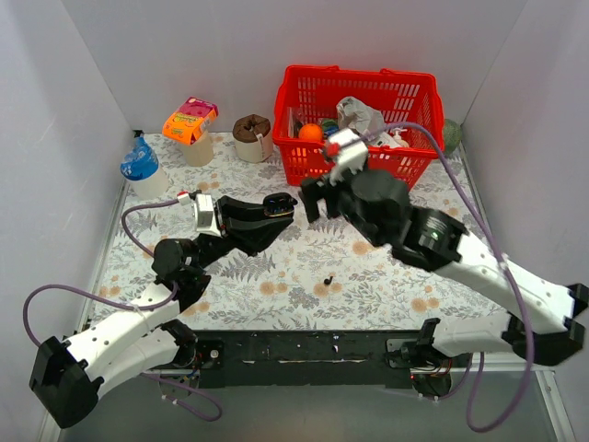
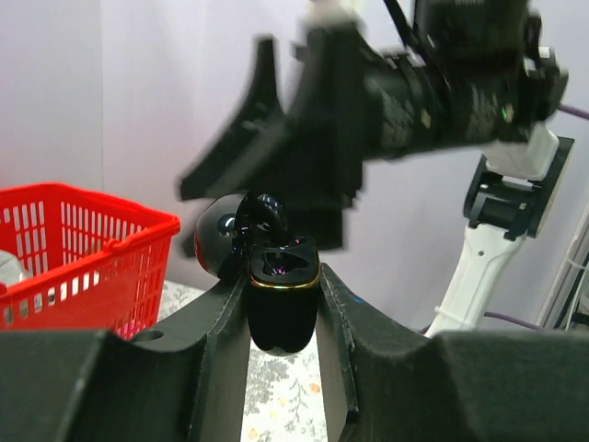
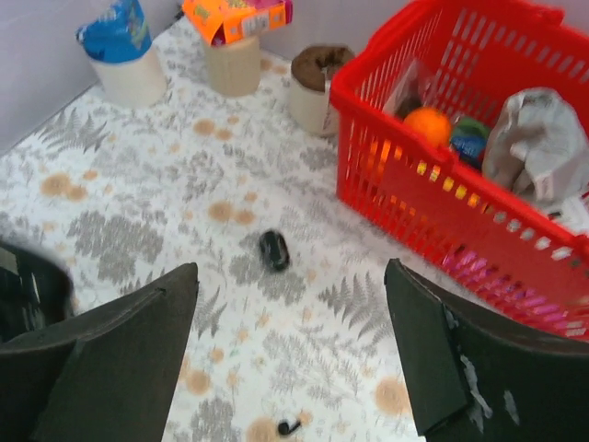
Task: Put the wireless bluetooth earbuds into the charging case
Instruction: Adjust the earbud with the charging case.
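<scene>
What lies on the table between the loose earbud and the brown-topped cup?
One small black pebble-shaped item, roughly midway between the earbud and the cup. Only the right wrist view shows it.

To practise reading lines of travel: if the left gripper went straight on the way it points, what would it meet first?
Probably the open right gripper, close ahead of the glossy black gold-rimmed charging case that the left gripper holds; the gap is unclear.

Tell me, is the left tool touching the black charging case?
Touching. The left wrist view shows the left tool clamping the open charging case, pressed against both its sides.
</scene>
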